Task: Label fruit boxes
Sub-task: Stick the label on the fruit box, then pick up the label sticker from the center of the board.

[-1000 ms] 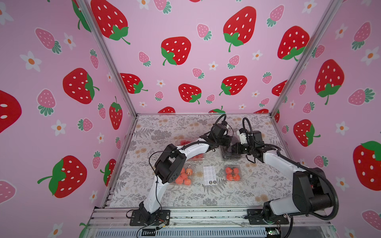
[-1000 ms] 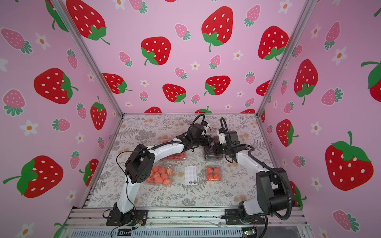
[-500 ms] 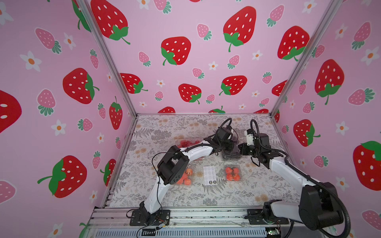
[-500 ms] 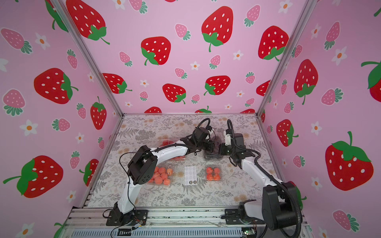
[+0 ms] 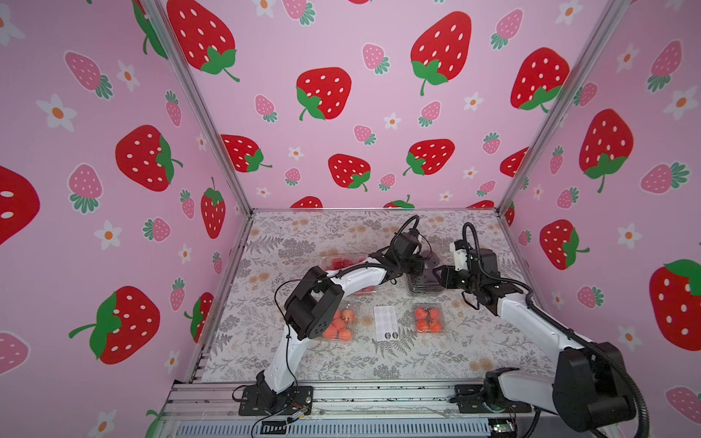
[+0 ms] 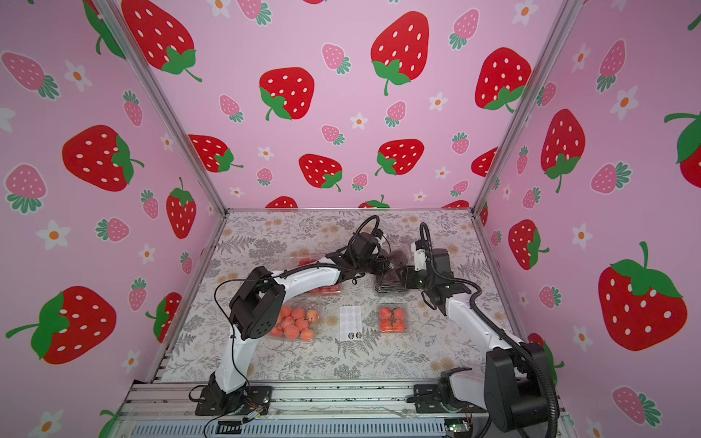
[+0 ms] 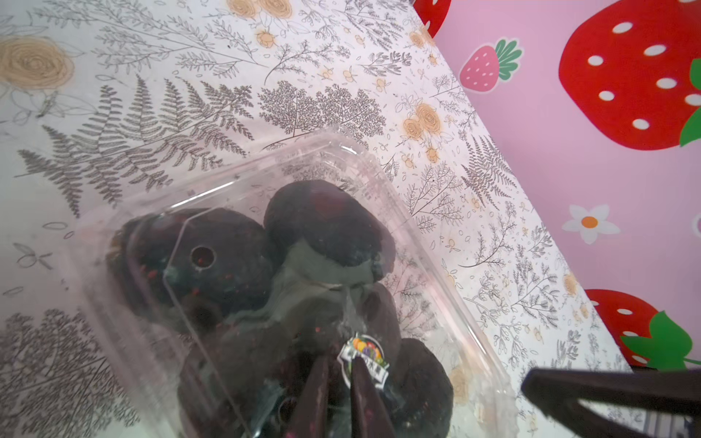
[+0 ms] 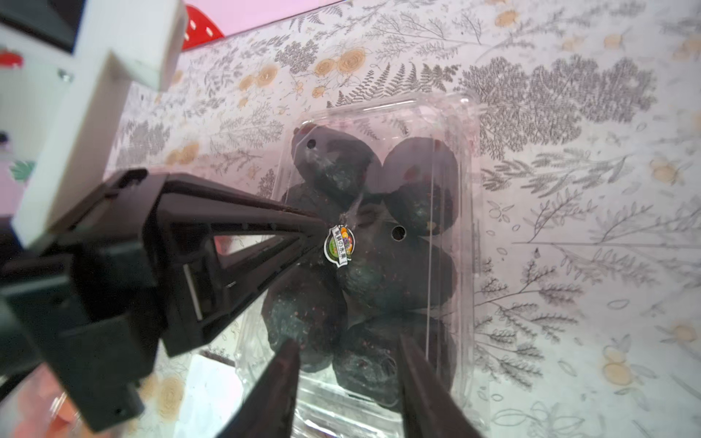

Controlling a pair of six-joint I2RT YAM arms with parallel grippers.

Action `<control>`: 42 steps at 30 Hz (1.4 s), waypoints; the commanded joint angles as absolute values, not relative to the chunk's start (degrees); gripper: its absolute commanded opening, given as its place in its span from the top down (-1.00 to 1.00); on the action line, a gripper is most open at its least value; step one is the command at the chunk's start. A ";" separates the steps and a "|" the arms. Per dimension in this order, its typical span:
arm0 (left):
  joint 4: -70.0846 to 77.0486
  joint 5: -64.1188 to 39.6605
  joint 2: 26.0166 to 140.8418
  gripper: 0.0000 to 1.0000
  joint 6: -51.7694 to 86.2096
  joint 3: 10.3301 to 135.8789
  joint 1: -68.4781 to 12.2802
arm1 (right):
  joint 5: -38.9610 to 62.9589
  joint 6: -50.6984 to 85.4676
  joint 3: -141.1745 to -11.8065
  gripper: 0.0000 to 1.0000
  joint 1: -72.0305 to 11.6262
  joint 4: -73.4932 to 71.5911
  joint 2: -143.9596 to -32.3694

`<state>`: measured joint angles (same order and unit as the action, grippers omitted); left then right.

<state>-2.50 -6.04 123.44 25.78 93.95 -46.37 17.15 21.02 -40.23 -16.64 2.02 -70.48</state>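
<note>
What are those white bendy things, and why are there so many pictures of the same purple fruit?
They are two robot arms with pincer hands called grippers. Two pictures look down from above; two come from cameras on the wrists. On the table lie four clear boxes: the strawberry box, orange fruit box, small box and dark fruit box, plus a sticker sheet. The left gripper has its tips at a sticker on the dark fruit box; whether it pinches it is unclear. The right gripper is open and holds nothing.

We record three pink walls (image 5: 379,41) printed with red and pink strawberries and white flowers; silver corner posts (image 5: 205,125) far left and far right; a fern-and-rose patterned tabletop (image 5: 296,235); an aluminium rail (image 5: 379,398) along the near edge; even light.
</note>
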 commanded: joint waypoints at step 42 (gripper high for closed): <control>1.28 0.10 51.45 -0.99 34.35 25.56 -47.56 | -8.14 29.60 -39.81 -0.99 -65.97 5.20 -80.11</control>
<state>0.89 0.78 52.56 33.52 26.30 -47.79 -6.98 27.07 -38.46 -64.38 5.67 -78.26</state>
